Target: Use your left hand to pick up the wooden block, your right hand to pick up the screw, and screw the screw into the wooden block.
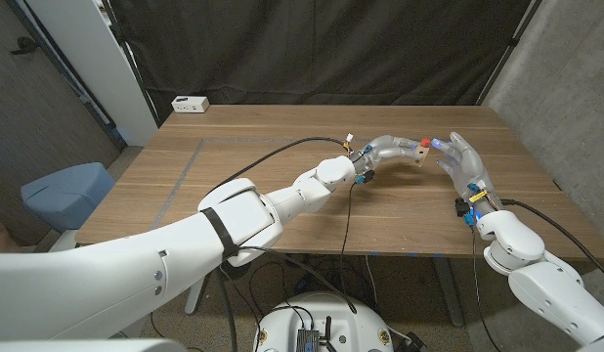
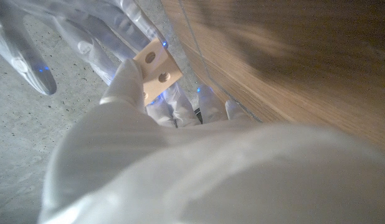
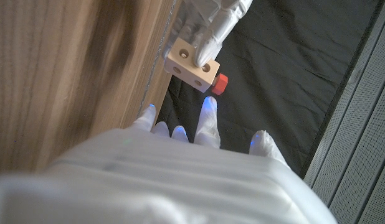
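Left hand [image 1: 388, 150] grips the pale holed wooden block [image 3: 191, 64], red screw [image 3: 220, 83] seated in it, right hand [image 1: 465, 166] spread, holding nothing.

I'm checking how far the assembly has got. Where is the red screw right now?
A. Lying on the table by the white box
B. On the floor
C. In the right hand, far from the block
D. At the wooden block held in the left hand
D: the red screw sits against the side of the wooden block, which the left hand holds above the table; the right hand is next to it.
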Tool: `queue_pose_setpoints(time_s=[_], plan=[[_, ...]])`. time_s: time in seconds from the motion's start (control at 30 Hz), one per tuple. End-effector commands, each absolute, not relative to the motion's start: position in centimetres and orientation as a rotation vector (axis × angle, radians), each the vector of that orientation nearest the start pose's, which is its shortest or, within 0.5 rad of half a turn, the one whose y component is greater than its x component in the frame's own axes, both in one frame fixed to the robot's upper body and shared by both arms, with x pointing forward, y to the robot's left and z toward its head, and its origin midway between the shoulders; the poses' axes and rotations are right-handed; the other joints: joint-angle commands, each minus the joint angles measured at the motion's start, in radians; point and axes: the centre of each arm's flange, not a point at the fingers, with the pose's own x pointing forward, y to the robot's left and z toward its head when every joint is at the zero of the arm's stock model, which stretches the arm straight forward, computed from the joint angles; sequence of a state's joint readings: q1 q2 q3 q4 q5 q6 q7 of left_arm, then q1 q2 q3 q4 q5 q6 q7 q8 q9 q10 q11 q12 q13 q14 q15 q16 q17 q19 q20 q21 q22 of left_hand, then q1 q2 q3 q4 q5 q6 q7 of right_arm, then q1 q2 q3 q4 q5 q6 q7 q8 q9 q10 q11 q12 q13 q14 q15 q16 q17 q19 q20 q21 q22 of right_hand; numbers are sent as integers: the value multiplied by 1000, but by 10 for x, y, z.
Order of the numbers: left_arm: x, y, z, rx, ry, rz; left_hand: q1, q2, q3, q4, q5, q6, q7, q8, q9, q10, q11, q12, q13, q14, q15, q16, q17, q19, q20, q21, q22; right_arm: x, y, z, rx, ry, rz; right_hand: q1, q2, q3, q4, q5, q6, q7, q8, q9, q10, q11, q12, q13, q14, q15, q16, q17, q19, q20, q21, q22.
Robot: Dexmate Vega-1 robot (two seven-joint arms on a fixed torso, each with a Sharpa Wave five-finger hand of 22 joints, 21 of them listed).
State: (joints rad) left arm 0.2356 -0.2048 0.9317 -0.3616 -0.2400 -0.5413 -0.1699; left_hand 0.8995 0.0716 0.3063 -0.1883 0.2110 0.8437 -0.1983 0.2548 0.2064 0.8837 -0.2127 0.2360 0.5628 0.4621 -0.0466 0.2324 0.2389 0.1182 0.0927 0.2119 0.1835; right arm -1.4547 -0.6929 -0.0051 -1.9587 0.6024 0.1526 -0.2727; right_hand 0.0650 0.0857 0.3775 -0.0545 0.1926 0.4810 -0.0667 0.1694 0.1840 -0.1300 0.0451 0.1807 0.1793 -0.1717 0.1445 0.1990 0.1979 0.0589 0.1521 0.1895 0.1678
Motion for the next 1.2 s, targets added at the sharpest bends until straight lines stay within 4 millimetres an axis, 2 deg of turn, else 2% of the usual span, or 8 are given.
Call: queue_pose_setpoints(time_s=[0.03, 0.27, 0.5, 0.8, 1.2], plan=[[656, -109, 5, 520, -643, -793, -18, 35, 42, 38, 7, 70, 26, 15, 4, 8, -2, 11, 5, 7, -93, 0, 3, 6, -6, -1, 3, 503, -349, -65, -8, -583, 16, -6, -4, -5, -2, 3, -36, -16, -5, 5, -21, 4, -4, 3, -47, 4, -3, 5, -12, 5, -3, 3], [655, -109, 5, 520, -648, -792, -18, 34, 42, 37, 6, 71, 26, 16, 4, 8, -2, 11, 5, 8, -93, 1, 2, 6, -5, -1, 3, 506, -348, -63, -13, -586, 34, -11, -4, -8, 1, 3, -61, -34, -3, 4, -38, 7, -5, 3, -58, 6, -4, 6, -23, 9, -5, 3], [655, -108, 5, 518, -651, -793, -19, 35, 43, 38, 7, 71, 27, 16, 4, 8, -2, 11, 5, 7, -94, 0, 3, 5, -5, -1, 3, 509, -346, -61, -15, -585, 48, -16, -4, -9, 4, 3, -61, -37, 3, 3, -46, 8, -5, 3, -66, 7, -5, 8, -29, 12, -6, 3], [656, -108, 4, 517, -642, -791, -18, 34, 43, 37, 7, 71, 27, 16, 4, 8, -2, 12, 5, 8, -93, 0, 2, 6, -5, -1, 3, 510, -344, -60, -13, -585, 50, -18, -3, -8, 7, 5, -6, -20, 27, 2, -41, 0, 4, 3, -66, 7, -2, 8, -31, 11, -3, 3], [657, -107, 4, 516, -637, -787, -18, 34, 42, 37, 6, 70, 26, 15, 4, 9, -2, 12, 6, 7, -92, 1, 3, 6, -6, -1, 3, 510, -345, -61, -9, -586, 43, -18, -3, -7, 8, 6, 43, 3, 42, 2, -26, -5, 11, 2, -60, 6, 2, 7, -26, 9, 0, 3]])
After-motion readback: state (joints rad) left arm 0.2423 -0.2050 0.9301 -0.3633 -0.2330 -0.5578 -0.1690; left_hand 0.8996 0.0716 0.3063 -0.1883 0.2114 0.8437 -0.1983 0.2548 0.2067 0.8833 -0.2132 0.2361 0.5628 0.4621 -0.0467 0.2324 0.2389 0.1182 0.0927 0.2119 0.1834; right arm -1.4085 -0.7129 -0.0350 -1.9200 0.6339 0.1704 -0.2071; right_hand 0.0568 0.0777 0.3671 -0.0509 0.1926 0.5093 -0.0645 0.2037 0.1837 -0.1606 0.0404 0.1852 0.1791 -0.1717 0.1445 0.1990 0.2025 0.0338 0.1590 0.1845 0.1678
